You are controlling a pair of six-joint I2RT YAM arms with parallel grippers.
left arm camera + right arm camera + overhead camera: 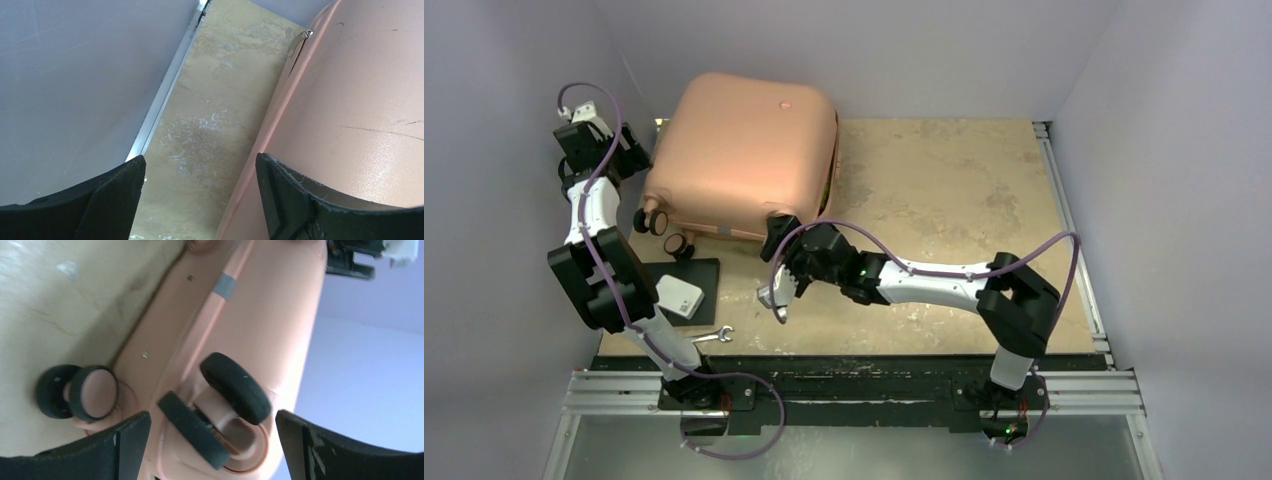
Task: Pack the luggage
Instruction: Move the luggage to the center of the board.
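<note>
From above, the luggage (739, 155) lies slightly open and flat on the tabletop (944, 200), its salmon-pink shell facing up. 2 of its wheels (652, 220) show at its near-left corner. The left end effector (634, 150) sits just beside the luggage's left side. The right end effector (777, 265) is just off the luggage's near edge, pointing left along it. Nearer than the wheels lies a black pad (699, 272) with a white box (679, 297) on it, and a wrench (715, 335) lies nearer still.

In the left wrist view, the left end effector (200, 200) is open and holds nothing. 1 of its fingers (115, 200) hangs over the bare tabletop (210, 115). The other overlaps the luggage's curved shell (360, 100); I cannot tell whether it touches. A zipper pull (300, 40) hangs at the luggage's seam, and the wall (75, 75) stands well to the luggage's left.

In the right wrist view, the right end effector (212, 450) is spread wide and grips nothing. Between its fingers (120, 445) the luggage's underside (270, 315) fills the frame. 1 black-and-pink wheel pair (235, 387) is close ahead, and a 2nd pair (80, 392) rests on the tabletop. A grey patch (225, 284) marks the luggage's seam.
</note>
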